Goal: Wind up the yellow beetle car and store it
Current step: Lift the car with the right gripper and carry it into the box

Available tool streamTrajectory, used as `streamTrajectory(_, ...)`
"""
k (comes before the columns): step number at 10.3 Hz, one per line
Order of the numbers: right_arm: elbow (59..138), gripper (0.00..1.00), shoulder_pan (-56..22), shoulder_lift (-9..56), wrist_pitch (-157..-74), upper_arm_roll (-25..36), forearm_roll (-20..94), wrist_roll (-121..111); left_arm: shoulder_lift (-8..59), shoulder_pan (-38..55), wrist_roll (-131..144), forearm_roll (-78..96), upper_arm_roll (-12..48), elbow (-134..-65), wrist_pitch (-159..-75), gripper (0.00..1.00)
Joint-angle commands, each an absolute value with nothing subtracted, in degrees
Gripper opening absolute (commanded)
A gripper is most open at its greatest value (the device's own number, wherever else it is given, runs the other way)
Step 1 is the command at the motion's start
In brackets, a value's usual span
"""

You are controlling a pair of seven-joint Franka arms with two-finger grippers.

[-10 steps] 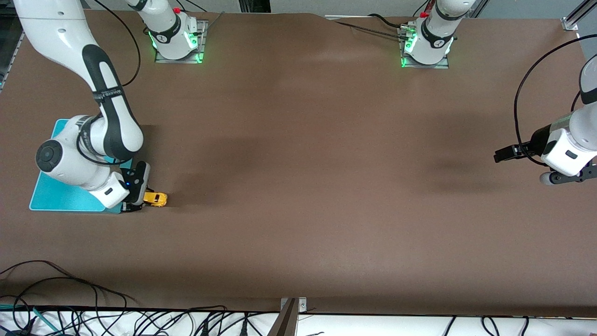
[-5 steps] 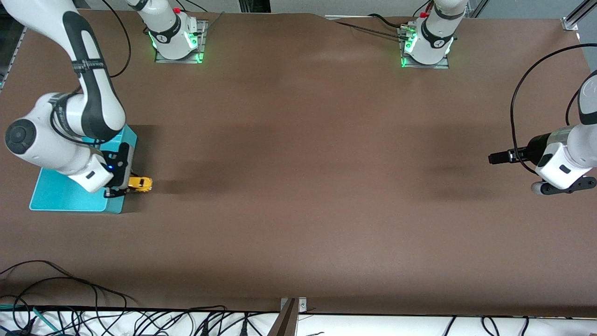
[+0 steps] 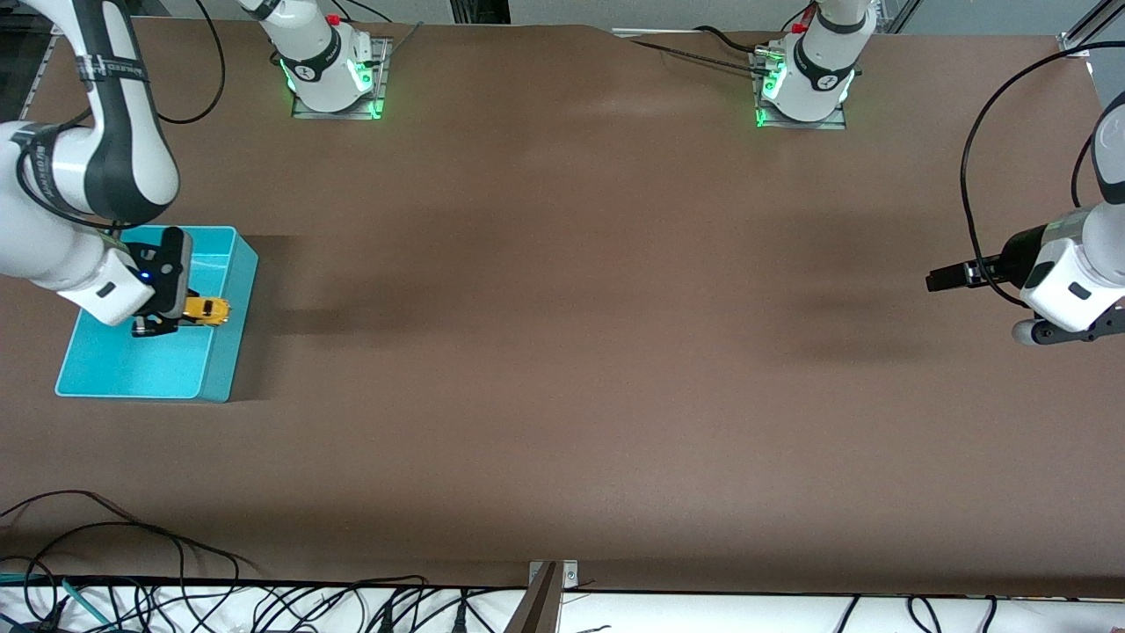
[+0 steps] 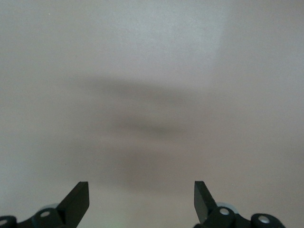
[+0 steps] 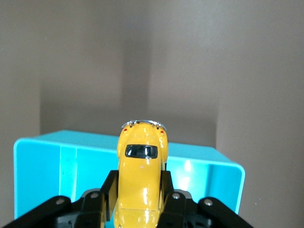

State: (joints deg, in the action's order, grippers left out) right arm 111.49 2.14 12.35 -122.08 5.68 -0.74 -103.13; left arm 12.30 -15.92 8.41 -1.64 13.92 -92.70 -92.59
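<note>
Beetle car (image 3: pixel 207 309) first: in the front view we find it up in the air, clamped in the right gripper (image 3: pixel 180 315), over the turquoise bin (image 3: pixel 132 369). It hangs above the part of the bin that lies toward the middle of the table, within the bin's rim and clear of its floor as far as we can judge. The bin itself sits on the brown table (image 3: pixel 562 352) at the right arm's end. The right arm bends down from its base to reach it. At the table's other end we see the left gripper (image 3: pixel 954 280) hanging over bare table, with nothing in it; that arm waits.

In the left wrist view we look down on plain tabletop, with soft shadows across it. The left gripper (image 4: pixel 141 199) has its two dark fingertips (image 4: pixel 78 202) spread wide, and we see nothing between them.

In the right wrist view the car (image 5: pixel 140 180) fills the middle, yellow and glossy, with a dark window on its rounded top and a chrome bumper at its end. The right gripper (image 5: pixel 138 197) has its fingers (image 5: pixel 109 192) pressed against the car's two flanks, holding it. Under it we see the open bin (image 5: pixel 42 166), its turquoise walls and inner floor showing on both sides of the car. We cannot see the wheels here.
</note>
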Motion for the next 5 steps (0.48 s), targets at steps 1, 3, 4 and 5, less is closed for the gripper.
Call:
streamTrajectory(1,112.77,0.0,5.7,11.86,-122.34,5.19,-2.02,-108.61,6.42,-11.35,3.09,2.61,7.06,-100.19,-96.42,0.98)
streamTrajectory(3,112.5,0.0,7.55,13.88,-122.69,5.18,-2.29,-111.26,6.68,-10.63,2.99,2.81,6.42,-100.11,-96.42,0.99)
streamTrajectory(4,112.5,0.0,8.34,15.37,-123.83,5.1,-2.29,-112.23,6.85,-10.9,2.81,2.73,6.59,-99.85,-96.42,1.0)
streamTrajectory(5,112.5,0.0,8.78,17.03,-125.58,5.1,-2.2,-112.32,7.12,-10.9,2.81,2.72,6.68,-99.76,-96.33,1.0)
